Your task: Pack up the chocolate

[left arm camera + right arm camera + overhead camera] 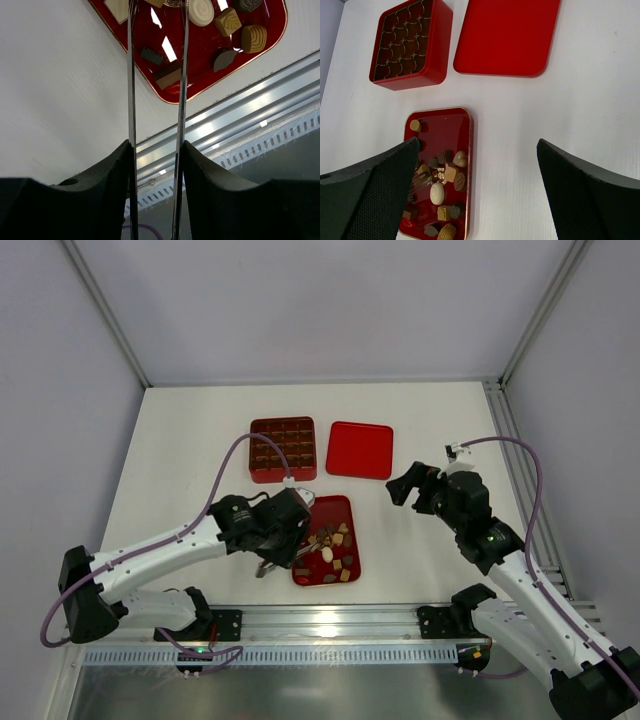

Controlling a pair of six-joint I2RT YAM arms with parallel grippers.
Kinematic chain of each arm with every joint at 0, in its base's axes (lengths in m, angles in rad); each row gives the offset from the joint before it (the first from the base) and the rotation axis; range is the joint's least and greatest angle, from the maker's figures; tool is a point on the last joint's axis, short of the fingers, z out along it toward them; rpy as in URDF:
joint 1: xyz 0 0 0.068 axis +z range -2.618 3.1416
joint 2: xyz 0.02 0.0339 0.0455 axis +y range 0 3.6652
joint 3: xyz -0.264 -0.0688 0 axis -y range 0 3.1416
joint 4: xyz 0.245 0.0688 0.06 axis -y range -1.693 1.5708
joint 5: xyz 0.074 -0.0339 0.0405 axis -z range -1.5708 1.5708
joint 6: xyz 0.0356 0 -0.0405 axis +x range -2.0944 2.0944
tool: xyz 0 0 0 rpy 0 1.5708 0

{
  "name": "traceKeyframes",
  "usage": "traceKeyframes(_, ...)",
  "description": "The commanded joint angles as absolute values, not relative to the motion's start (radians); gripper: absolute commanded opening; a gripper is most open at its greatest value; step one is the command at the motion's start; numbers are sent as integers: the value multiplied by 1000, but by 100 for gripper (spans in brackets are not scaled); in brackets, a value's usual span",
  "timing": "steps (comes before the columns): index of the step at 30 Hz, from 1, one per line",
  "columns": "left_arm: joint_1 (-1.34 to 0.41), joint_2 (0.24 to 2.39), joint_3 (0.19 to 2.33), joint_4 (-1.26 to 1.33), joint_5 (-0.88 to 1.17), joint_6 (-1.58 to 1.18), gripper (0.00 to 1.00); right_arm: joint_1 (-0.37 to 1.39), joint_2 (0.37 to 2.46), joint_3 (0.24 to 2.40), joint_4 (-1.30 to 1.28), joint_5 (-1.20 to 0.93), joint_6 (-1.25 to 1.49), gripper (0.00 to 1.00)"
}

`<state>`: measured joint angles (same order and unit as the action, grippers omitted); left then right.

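I hold the left gripper [156,150] clamped narrow on a pair of thin chrome tongs [131,75]. Their blades reach over the shallow red gold-rimmed tray [197,65], I judge so that small pieces can be pinched cleanly. The right gripper [477,145] hangs wide and empty beside the tray. The chocolate [437,193] lies loose in that tray: dark, tan and cream bites, square, round, some ribbed. The red gridded box [410,45] sits beyond.

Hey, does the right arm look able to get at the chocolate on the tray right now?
Probably yes. The right gripper is open just beside the tray, and nothing lies between them. The left gripper, shut on metal tongs, reaches over the chocolate from the other side and might crowd it.
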<state>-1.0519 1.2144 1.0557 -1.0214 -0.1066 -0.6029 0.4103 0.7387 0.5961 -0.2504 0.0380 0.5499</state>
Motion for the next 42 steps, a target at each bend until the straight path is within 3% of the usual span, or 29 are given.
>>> traceKeyframes(1,-1057,1219,1055,-996,-109,-609,43,414,722,595,-215,37,558,100)
traceKeyframes(42,-1057,1241,1166,-1069,-129,-577,31,414,716,581,-206,37,561,100)
